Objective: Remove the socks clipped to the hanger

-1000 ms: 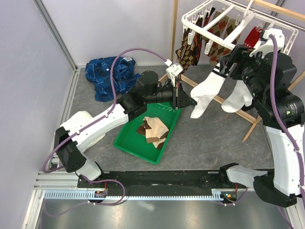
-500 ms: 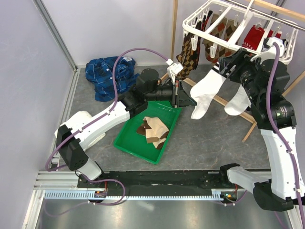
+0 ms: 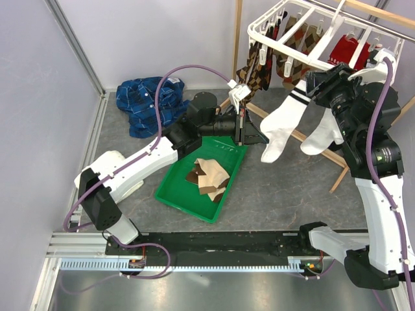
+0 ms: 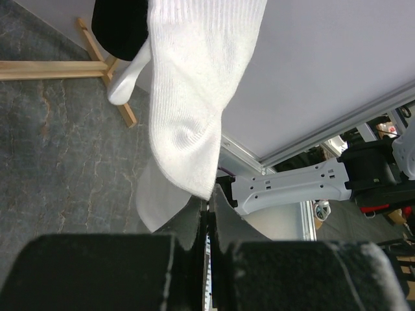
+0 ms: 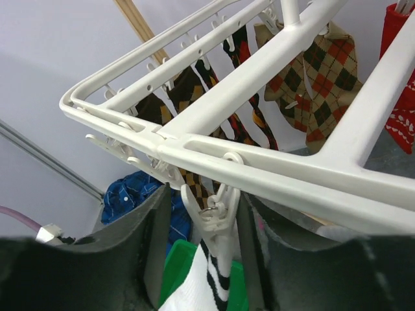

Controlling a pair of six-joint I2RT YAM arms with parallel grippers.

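The white hanger (image 3: 285,44) hangs at the upper right with brown argyle socks (image 3: 256,71) and red socks (image 3: 347,48) clipped to it. Two white socks with black stripes hang from its near rail, one (image 3: 280,126) left of the other (image 3: 322,136). My right gripper (image 3: 316,83) is open, its jaws either side of the clip (image 5: 217,207) that holds the left white sock under the rail (image 5: 292,175). My left gripper (image 3: 261,138) has its jaws pressed together on the lower edge of that sock (image 4: 194,84).
A green tray (image 3: 178,188) with tan-and-brown socks (image 3: 209,176) lies below the left gripper. A blue plaid cloth (image 3: 146,103) lies at the back left. The wooden stand's pole (image 3: 237,39) and base bars (image 3: 324,152) stand under the hanger. Walls close off the left and back.
The right arm has turned and shifted its gripper slightly around the clip. The hanger and its socks have swung slightly. The left gripper has barely moved.
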